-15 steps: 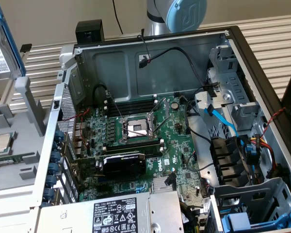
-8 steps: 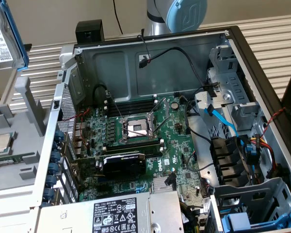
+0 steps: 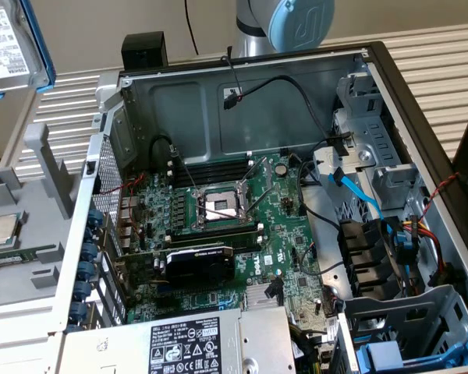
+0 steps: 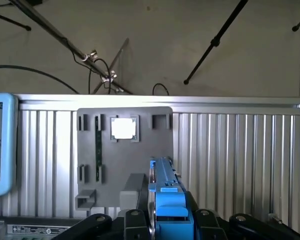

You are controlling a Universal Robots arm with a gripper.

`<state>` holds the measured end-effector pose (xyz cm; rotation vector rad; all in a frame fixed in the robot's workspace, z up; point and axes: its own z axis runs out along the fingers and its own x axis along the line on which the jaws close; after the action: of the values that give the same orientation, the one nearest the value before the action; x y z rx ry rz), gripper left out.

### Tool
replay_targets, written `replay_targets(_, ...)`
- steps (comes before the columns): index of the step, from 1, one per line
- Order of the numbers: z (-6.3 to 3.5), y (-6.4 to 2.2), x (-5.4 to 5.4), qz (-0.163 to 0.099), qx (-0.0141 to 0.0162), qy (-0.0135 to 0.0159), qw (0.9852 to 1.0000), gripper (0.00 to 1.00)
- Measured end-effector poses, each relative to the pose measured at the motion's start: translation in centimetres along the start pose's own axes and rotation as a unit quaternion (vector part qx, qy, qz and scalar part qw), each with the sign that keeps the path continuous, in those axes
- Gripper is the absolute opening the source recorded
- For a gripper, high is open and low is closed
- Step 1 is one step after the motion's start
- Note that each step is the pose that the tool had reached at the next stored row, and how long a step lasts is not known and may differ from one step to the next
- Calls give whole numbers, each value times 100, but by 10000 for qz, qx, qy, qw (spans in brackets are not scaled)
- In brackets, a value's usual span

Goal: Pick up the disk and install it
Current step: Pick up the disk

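Observation:
The disk (image 4: 162, 180) stands edge-on in the wrist view, its blue plastic carrier clamped between the black fingers (image 4: 135, 222) of my gripper (image 4: 168, 220), which is shut on it. In the exterior view the disk (image 3: 4, 47) hangs high at the far left, above the table, showing its white label and blue frame. Below it in the wrist view lies the grey parts tray (image 4: 140, 150). The arm's blue-capped joint (image 3: 292, 23) rises behind the open computer case.
The open case (image 3: 405, 101) holds a motherboard with an empty CPU socket (image 3: 218, 206), a graphics card (image 3: 199, 265), a labelled power supply (image 3: 195, 347) and drive bays with a blue carrier (image 3: 390, 358). The grey tray (image 3: 39, 257) carries a CPU chip (image 3: 4, 228). A blue-framed flat object (image 4: 0, 145) sits beside it.

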<state>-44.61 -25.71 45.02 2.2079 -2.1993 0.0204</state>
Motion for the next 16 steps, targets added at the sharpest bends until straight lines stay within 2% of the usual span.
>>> replay_targets(5, -155, -223, 5, 0, -1, 0, 10000, 37)
replay_targets(11, -387, -485, 12, 0, -1, 0, 10000, 37)
replay_targets(16, -521, -710, 17, 0, -3, 0, 10000, 37)
